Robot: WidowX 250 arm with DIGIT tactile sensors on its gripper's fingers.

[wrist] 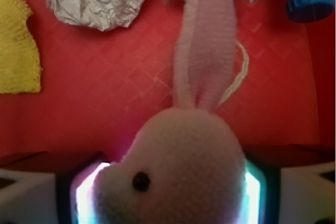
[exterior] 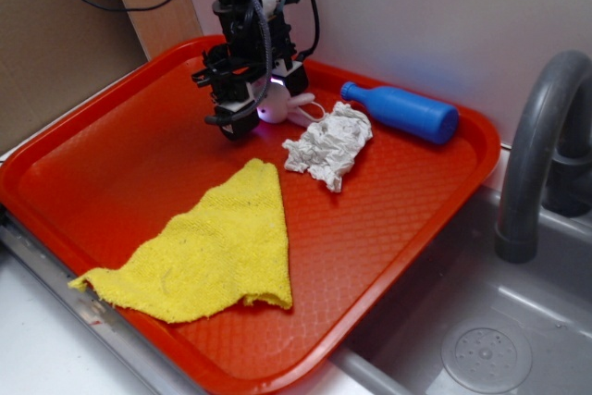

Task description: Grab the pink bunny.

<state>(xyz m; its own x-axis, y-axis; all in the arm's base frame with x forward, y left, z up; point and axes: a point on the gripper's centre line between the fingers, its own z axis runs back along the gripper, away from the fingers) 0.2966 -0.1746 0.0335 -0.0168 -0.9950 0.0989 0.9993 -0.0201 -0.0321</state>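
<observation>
Gripper (wrist: 170,192) jaws flank the small pale-pink fuzzy plush bunny (wrist: 181,166), ears toward 12 o'clock; closure uncertain. Soft, light, compressible: grasp the rounded head.

Red tray (exterior: 120,150) holds yellow cloth (exterior: 215,252); paper wad (exterior: 329,145) (crumpled); blue bottle (exterior: 403,111).

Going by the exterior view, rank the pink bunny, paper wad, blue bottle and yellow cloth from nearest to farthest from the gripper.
1. Pink bunny, at the gripper.
2. Paper wad, to its right.
3 and 4. Blue bottle, far right, and yellow cloth, in front: too close to call.
</observation>
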